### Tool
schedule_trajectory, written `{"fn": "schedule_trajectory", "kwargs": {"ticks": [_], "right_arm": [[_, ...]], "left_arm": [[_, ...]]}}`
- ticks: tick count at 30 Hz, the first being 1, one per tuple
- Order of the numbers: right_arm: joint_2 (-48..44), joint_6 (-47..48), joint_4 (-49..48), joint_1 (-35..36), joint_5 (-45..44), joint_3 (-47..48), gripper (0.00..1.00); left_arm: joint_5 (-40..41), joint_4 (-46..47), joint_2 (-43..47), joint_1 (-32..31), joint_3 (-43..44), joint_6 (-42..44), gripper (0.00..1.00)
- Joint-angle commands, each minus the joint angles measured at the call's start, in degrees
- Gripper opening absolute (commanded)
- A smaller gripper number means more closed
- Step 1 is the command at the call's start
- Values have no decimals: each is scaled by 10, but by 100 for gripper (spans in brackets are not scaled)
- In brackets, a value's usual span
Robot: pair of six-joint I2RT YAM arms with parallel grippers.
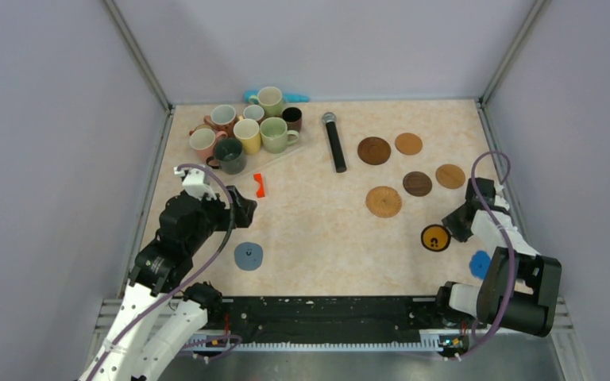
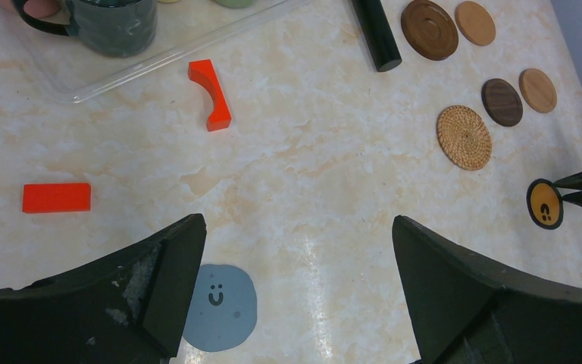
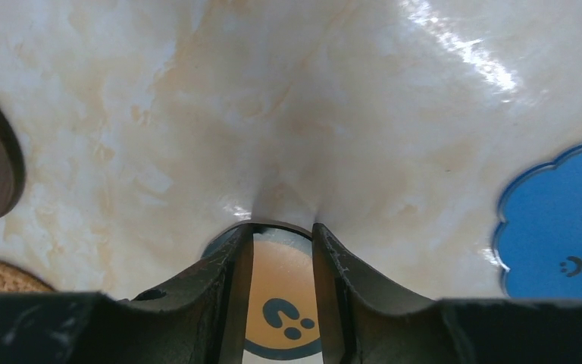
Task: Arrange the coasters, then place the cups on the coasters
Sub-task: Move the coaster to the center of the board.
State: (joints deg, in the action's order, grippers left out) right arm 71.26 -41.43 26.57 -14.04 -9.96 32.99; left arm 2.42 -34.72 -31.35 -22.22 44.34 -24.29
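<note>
Jaws narrowly apart on right gripper (image 3: 282, 229) low over black-and-yellow coaster (image 3: 281, 299); left gripper (image 2: 295, 224) wide, aloft.

The left arm (image 1: 167, 254) rises from its base at the near left, folds at the elbow and points its wrist forward and to the right. The left end effector (image 2: 295, 227) is spread wide, its two black fingers (image 2: 159, 288) far apart. The right arm (image 1: 516, 278) bends back over its base and stretches left and forward, with its wrist angled downward. The right end effector (image 3: 283, 231) is low, its jaws drawn in to a narrow slot; whether they grip anything is unclear.
</note>
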Motion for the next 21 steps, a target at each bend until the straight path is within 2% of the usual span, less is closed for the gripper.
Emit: {"fn": "schedule_trajectory", "kwargs": {"ticks": [1, 6, 12, 21], "right_arm": [[2, -8, 24, 2, 114, -38, 34], [-23, -46, 27, 46, 168, -61, 34], [-34, -127, 23, 183, 170, -57, 34], [-34, -147, -2, 283, 171, -51, 33]], "left_arm": [[-6, 25, 3, -1, -4, 2, 99], [-7, 25, 1, -1, -4, 3, 99], [-8, 26, 0, -2, -3, 3, 98], [-8, 25, 3, -2, -5, 3, 98]]}}
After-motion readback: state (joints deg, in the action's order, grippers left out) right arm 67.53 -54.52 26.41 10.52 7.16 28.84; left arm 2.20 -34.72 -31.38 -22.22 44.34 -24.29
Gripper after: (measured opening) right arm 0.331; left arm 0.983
